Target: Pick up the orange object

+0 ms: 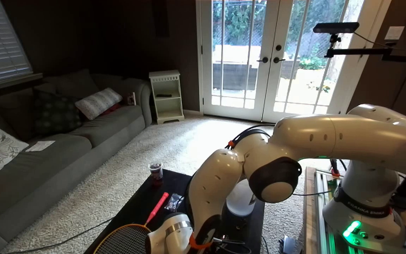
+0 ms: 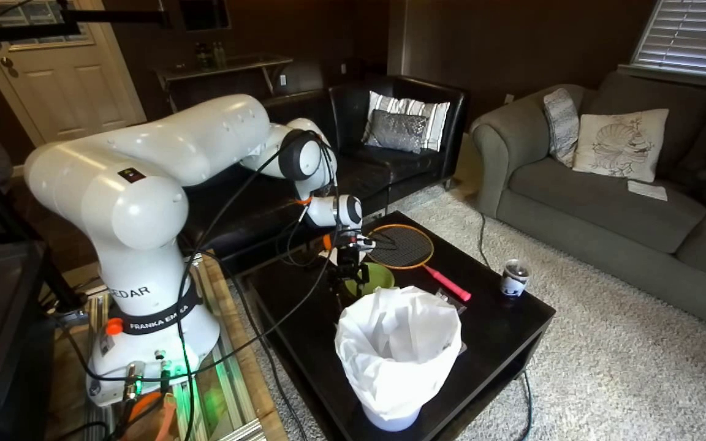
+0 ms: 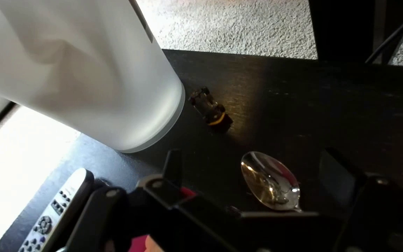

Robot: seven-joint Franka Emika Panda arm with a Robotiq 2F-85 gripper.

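The orange object does not show; it is hidden or out of view. My gripper [image 3: 255,173] is open in the wrist view, its two fingers wide apart and pointing more sideways than down over the dark table. Through the gap a shiny spoon [image 3: 269,182] is visible on the table, not held. Past a link of the gripper, a pink and peach patch [image 3: 140,243] and a small red bit [image 3: 187,191] peek out; I cannot tell what they are. An exterior view shows a green round thing [image 2: 379,277] beside and partly behind the gripper.
A white-lined bin [image 2: 399,343] stands on the table near the gripper. A small dark see-through item [image 3: 210,110] and a remote [image 3: 54,213] lie close to it. A racket [image 2: 402,248], a cup [image 2: 514,278] and a small packet [image 1: 174,203] are also on the table.
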